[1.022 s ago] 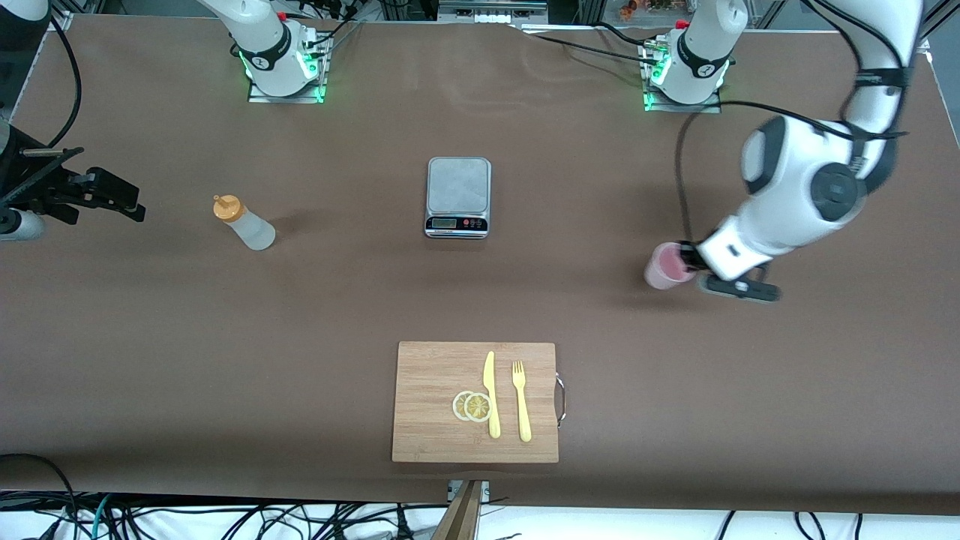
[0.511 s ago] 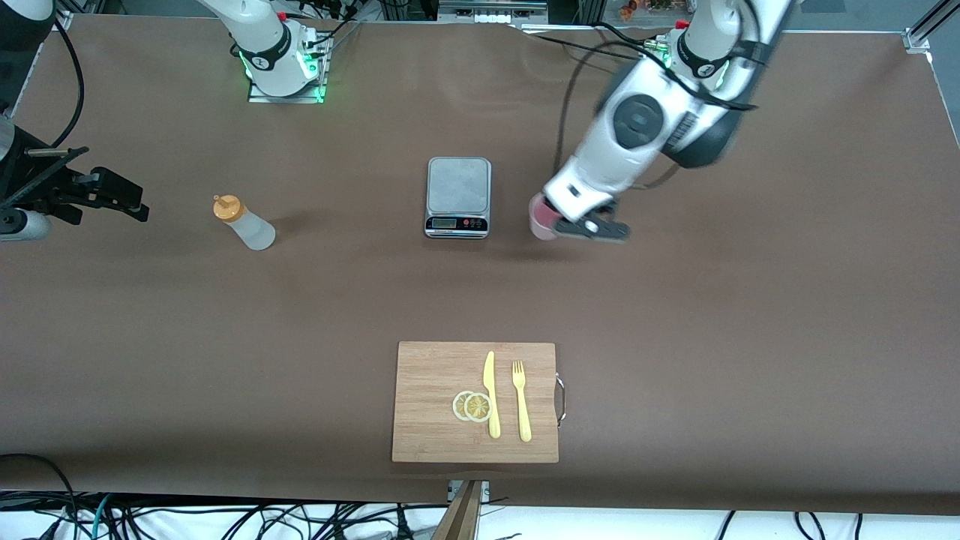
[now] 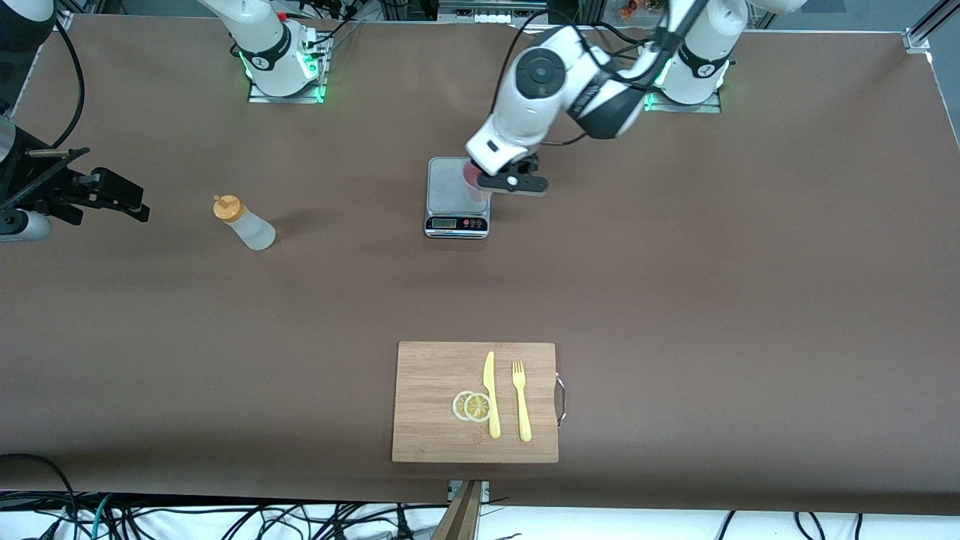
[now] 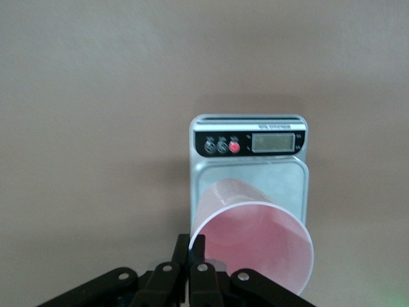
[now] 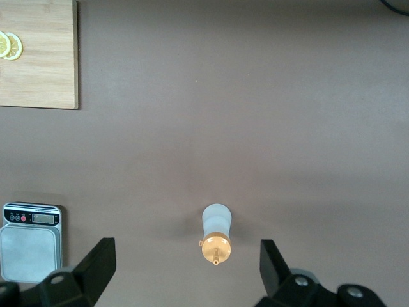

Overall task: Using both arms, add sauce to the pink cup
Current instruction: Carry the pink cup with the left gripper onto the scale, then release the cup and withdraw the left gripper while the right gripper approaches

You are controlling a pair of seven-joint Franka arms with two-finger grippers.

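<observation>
The pink cup [image 4: 255,243] hangs upright just over the scale's platform, and only a sliver of the pink cup [image 3: 472,191] shows under the hand in the front view. My left gripper [image 4: 190,246] is shut on the cup's rim, one finger inside and one outside; from the front, the left gripper [image 3: 481,181] is over the scale. The sauce [image 3: 244,223], a whitish bottle with an orange cap, stands alone toward the right arm's end of the table. My right gripper [image 5: 188,256] is open and empty, up in the air and well apart from the sauce [image 5: 216,233]. In the front view the right gripper [image 3: 120,199] waits over that table end.
A grey kitchen scale [image 3: 457,196] sits mid-table, its display and buttons toward the front camera. A wooden cutting board [image 3: 475,401] nearer the front camera holds lemon slices [image 3: 472,406], a yellow knife [image 3: 490,394] and a yellow fork [image 3: 521,400].
My left arm has swung the pink cup from the left arm's end of the table across to over the scale. The right arm and the sauce have not moved.
</observation>
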